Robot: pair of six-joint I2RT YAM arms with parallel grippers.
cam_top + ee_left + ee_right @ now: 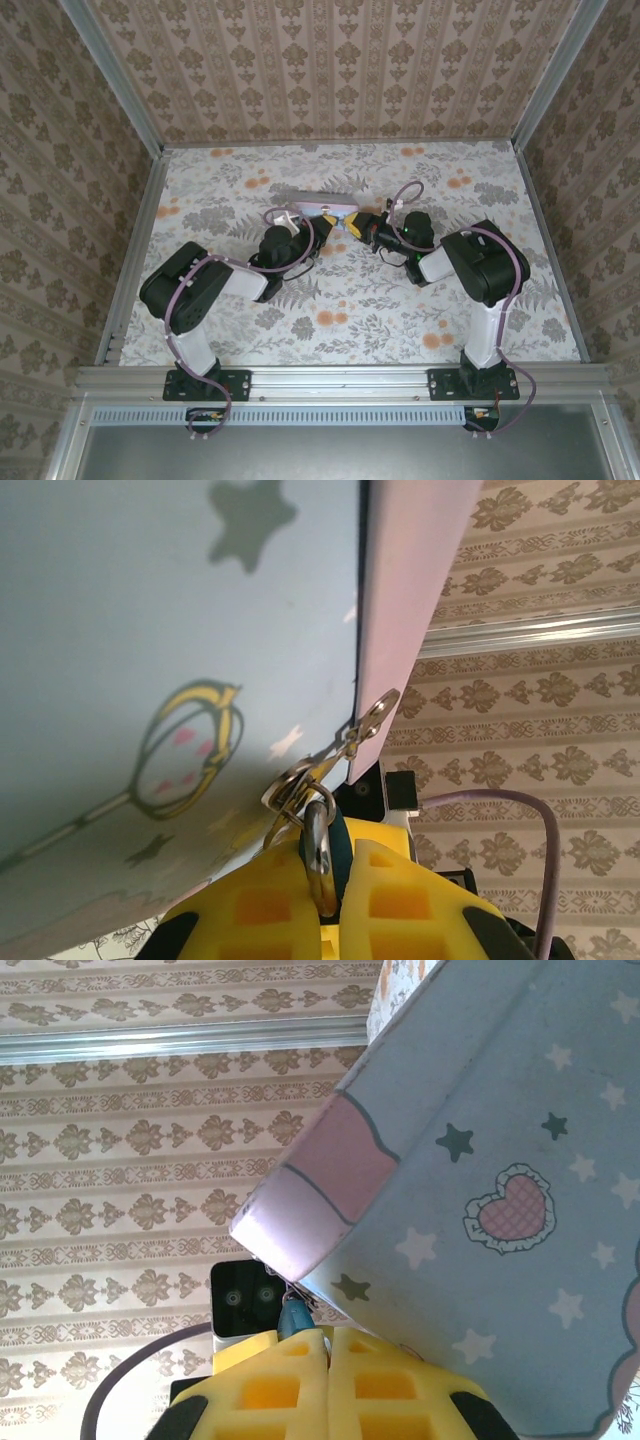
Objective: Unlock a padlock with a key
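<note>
The padlock (318, 852), a small teal body with a silver shackle, is pinched upright between my left gripper's (335, 854) yellow fingers. Its shackle runs through a metal ring (292, 788) at the edge of the pale blue tin (150, 630). In the right wrist view the teal padlock (297, 1318) pokes up just past my right gripper (328, 1332), whose yellow fingers are pressed together under the tin's corner (300, 1210). The key is hidden. From above, the left gripper (328, 222) and right gripper (352, 226) meet tip to tip in front of the tin (320, 207).
The tin lies on the floral tabletop (340, 320) at mid-table. Patterned walls (330, 70) with metal frame rails close in the back and both sides. Purple cables (405, 192) loop above the right wrist.
</note>
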